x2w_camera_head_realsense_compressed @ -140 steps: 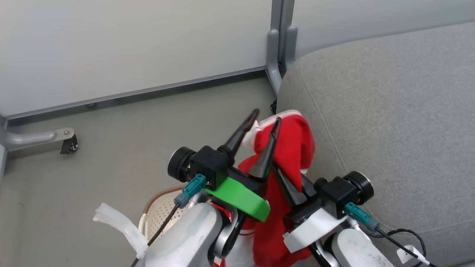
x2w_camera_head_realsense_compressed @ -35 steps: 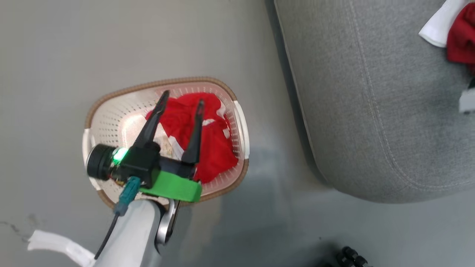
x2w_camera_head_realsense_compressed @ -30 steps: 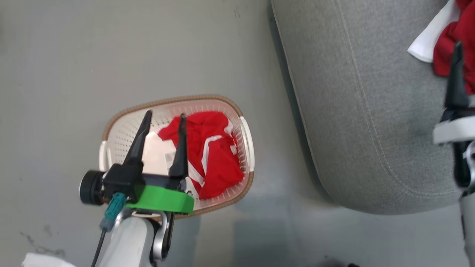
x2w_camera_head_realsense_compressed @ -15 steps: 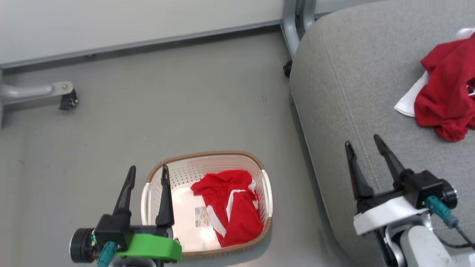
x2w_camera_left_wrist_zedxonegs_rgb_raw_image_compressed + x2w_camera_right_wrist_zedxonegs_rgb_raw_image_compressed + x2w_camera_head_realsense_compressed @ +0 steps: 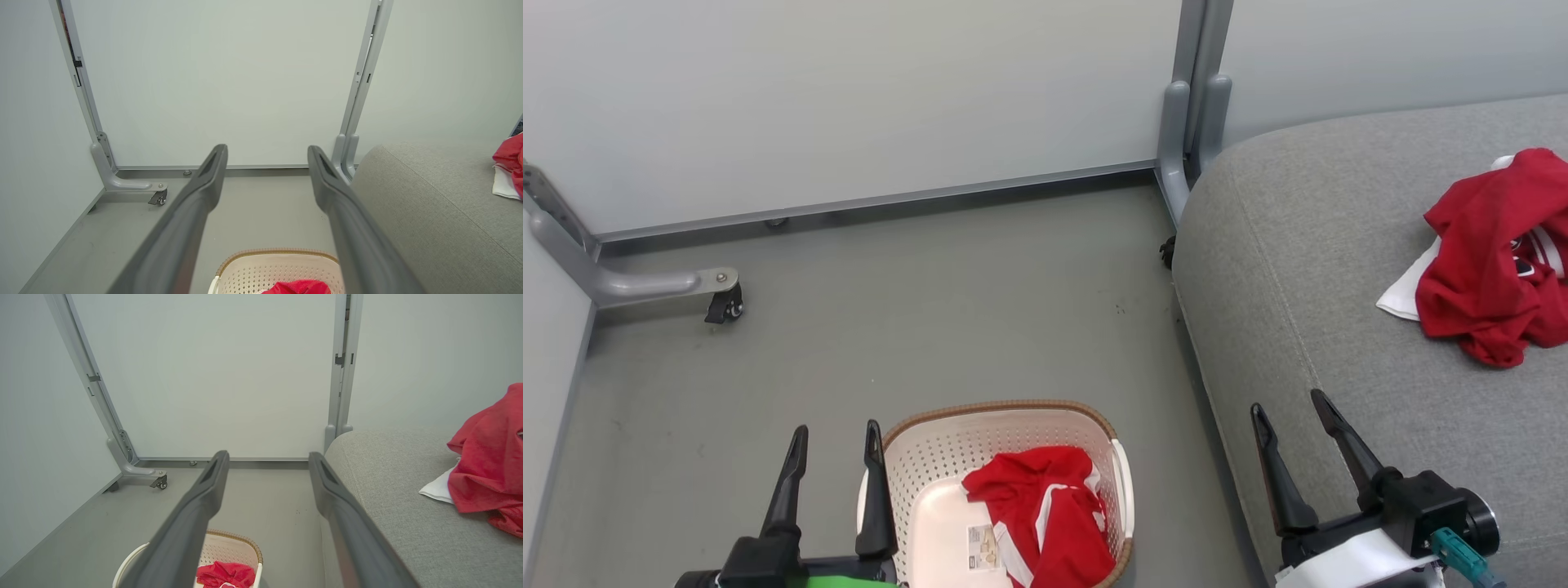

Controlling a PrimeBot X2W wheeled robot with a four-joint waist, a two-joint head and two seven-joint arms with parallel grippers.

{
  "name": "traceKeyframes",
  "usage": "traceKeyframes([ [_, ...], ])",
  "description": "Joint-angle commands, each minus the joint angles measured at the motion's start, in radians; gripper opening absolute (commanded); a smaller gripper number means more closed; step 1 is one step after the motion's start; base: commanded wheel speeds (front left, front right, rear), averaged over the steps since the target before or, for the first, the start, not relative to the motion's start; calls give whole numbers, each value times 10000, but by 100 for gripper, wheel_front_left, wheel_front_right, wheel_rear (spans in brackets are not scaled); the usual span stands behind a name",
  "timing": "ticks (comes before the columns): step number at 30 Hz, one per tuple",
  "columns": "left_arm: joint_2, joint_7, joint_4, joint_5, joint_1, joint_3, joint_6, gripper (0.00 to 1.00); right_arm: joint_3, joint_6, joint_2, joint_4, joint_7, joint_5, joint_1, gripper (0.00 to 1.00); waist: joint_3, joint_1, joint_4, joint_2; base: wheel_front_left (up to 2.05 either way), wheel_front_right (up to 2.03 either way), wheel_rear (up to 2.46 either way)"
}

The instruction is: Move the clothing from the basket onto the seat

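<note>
One red garment [image 5: 1486,261] is lying on the seat [image 5: 1339,343] at three o'clock and a second garment [image 5: 1045,514] is sitting in the basket [image 5: 1005,406] at six, so the left gripper [image 5: 836,427] and right gripper [image 5: 1286,402], both hanging with fingers spread and empty, are probably needing to reach down into the basket next.

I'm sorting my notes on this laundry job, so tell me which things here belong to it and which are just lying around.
Part of the job:
basket
red garment in the basket
seat
red garment on the seat

Just lying about:
wheeled frame foot
partition post
</note>
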Motion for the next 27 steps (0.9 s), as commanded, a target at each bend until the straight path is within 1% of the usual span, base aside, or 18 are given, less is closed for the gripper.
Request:
traceKeyframes([
  [1,21,9,-11,90,215,27,-58,100,29,-7,1,-32,-31,35,167,100,-90,1,-54,0,0,0,0],
  [13,20,9,522,-89,547,176,-440,100,56,-7,53,147,-31,-34,298,100,-424,1,-183,0,0,0,0],
  [27,20,9,553,-49,540,215,-388,100,115,-7,-71,129,-31,-77,334,100,-468,1,-101,0,0,0,0],
])
